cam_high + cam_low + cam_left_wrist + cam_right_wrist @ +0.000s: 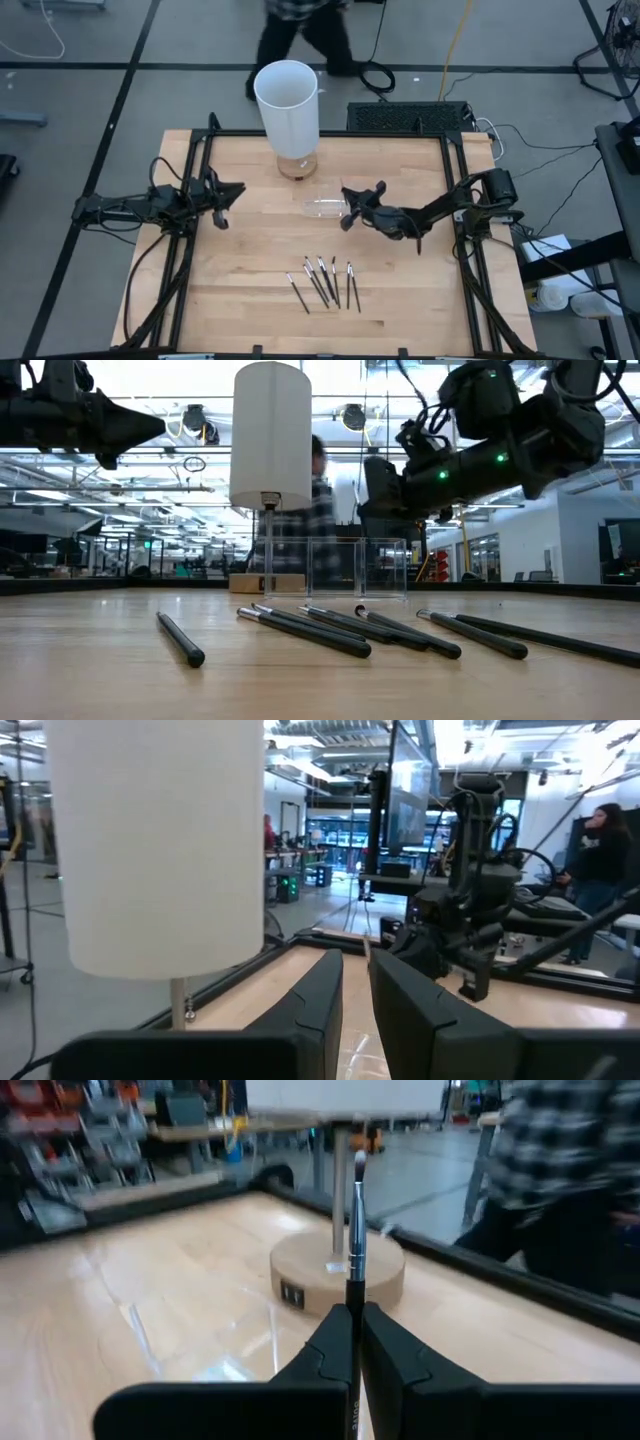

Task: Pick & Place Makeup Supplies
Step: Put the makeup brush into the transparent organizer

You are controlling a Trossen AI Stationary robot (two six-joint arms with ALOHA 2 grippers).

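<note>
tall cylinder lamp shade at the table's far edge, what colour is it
Plain white tall cylinder lamp shade, on a round wooden base; clearest in the high view.

An open-plan lab: glass partitions [150, 545], ceiling lights [195, 420], equipment racks [70, 1140].

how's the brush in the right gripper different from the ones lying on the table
The held brush is clamped in the shut right gripper, raised off the wood, pointing toward the lamp base; the loose brushes lie flat and ungripped near the table's front edge. All are thin dark sticks.

Brushes [325, 281] lie near the table's [240, 300] front edge, clear tray [324, 208] behind them.
</note>
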